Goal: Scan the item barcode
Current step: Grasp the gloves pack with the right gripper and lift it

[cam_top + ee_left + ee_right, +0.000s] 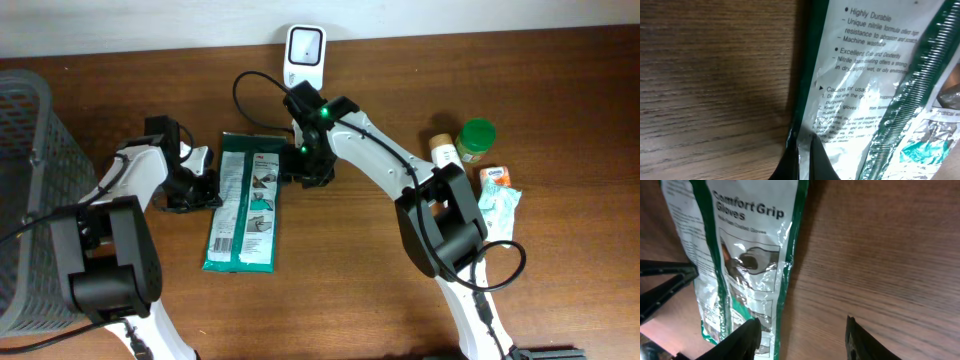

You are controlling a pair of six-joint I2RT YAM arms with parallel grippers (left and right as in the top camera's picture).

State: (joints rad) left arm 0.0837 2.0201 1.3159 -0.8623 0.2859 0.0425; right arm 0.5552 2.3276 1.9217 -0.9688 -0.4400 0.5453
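The left claw [802, 157] rests at the edge of the glove packet [865, 85], with none of its green-and-silver border caught between the dark fingers. One packet, just the one, lies flat on the wooden table [715, 75] with its printed side up; "Comfort Grip Gloves" reads clearly from the right wrist.

Across the packet, the right claw [802, 325] stands released. Its two black fingers [740, 342] are spread apart, one over the packet's green side border and the other over bare wood, with nothing held between them. So the packet sits directly between the two claws: the left claw is at one long edge and the right claw at the opposite long edge, up near the top end.

Past the right claw, toward the back of the table, one white scanner [304, 52] sits apart from the packet. Farther out on the right claw's outer side, four small goods cluster together: one small bottle [443, 150], one green-lidded jar [477, 138], one orange packet [496, 177] and one pale wrapper [500, 210]. Farthest off, beyond the left claw's outer side, one grey wire basket [25, 150] sits at the table's edge.
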